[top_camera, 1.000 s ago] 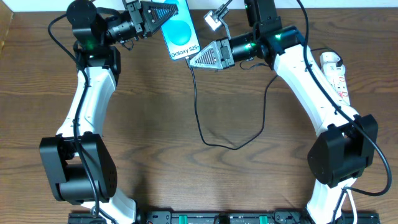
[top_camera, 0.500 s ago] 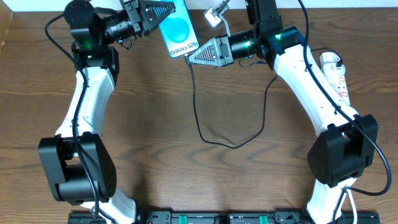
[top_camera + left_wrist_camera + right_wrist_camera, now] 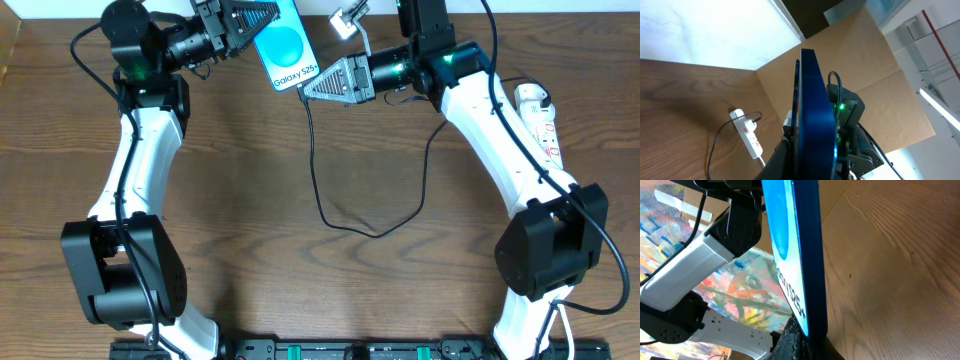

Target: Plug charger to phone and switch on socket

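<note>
the left gripper [image 3: 262, 18] clamps the phone [image 3: 288, 48] raised over the table's [image 3: 250, 260] far edge, lower end turned toward the right gripper [image 3: 312, 92], likely to present its port. that gripper is pinched shut on the charger's [image 3: 316, 180] tip, against the phone's end. the socket [image 3: 541, 122] lies well to the right. no containers visible.

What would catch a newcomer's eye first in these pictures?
The bright blue phone stands out at the table's far edge. The left gripper grips it and the right gripper sits at its lower end. From there the black charger loops across the brown table, and the white socket lies along the right side.
</note>
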`<action>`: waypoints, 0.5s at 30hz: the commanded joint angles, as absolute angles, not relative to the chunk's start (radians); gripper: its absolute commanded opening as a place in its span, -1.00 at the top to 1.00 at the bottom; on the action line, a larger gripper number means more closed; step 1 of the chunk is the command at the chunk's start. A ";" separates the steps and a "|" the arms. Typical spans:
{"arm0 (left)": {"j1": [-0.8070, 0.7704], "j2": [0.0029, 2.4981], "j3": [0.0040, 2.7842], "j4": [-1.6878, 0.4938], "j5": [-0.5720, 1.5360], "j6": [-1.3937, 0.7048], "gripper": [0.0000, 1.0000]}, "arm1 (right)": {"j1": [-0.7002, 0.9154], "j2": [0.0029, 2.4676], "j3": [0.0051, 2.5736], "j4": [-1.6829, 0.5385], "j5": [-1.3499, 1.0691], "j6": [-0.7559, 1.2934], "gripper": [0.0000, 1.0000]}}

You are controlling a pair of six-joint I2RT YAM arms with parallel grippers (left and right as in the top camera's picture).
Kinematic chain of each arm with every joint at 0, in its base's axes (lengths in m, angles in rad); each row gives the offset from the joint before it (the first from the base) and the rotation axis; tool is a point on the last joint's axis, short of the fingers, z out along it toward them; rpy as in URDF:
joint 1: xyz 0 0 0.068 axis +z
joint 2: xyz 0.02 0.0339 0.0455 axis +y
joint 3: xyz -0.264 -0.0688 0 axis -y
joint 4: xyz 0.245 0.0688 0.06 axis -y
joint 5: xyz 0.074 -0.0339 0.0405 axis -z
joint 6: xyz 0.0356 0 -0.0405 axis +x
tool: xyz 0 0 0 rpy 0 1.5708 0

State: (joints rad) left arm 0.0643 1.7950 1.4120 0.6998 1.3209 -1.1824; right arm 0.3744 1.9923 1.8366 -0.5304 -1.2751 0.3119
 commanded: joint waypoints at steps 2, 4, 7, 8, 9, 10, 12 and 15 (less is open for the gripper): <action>0.027 1.771 1.422 0.697 1.504 -1.216 0.86 | 0.366 1.982 1.856 -0.510 -1.213 0.314 0.98; 0.027 1.771 1.422 0.697 1.504 -1.216 0.86 | 0.366 1.982 1.856 -0.519 -1.209 0.305 0.98; 0.027 1.771 1.422 0.697 1.504 -1.216 0.86 | 0.366 1.982 1.856 -0.535 -1.210 0.290 0.94; 0.027 1.771 1.422 0.697 1.504 -1.216 0.86 | 0.366 1.982 1.856 -0.542 -1.210 0.281 0.91; 0.027 1.771 1.422 0.697 1.504 -1.216 0.86 | 0.366 1.982 1.856 -0.546 -1.210 0.276 0.88; 0.027 1.771 1.422 0.697 1.504 -1.216 0.85 | 0.366 1.982 1.856 -0.557 -1.209 0.268 0.86; 0.027 1.771 1.422 0.698 1.504 -1.216 0.85 | 0.366 1.982 1.856 -0.575 -1.210 0.250 0.84; 0.027 1.771 1.422 0.697 1.504 -1.216 0.85 | 0.368 1.982 1.856 -0.605 -1.210 0.221 0.81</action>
State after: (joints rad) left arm 0.0605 1.7950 1.4117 0.6930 1.3731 -1.1812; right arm 0.3744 1.9923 1.8370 -0.5972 -1.2739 0.2752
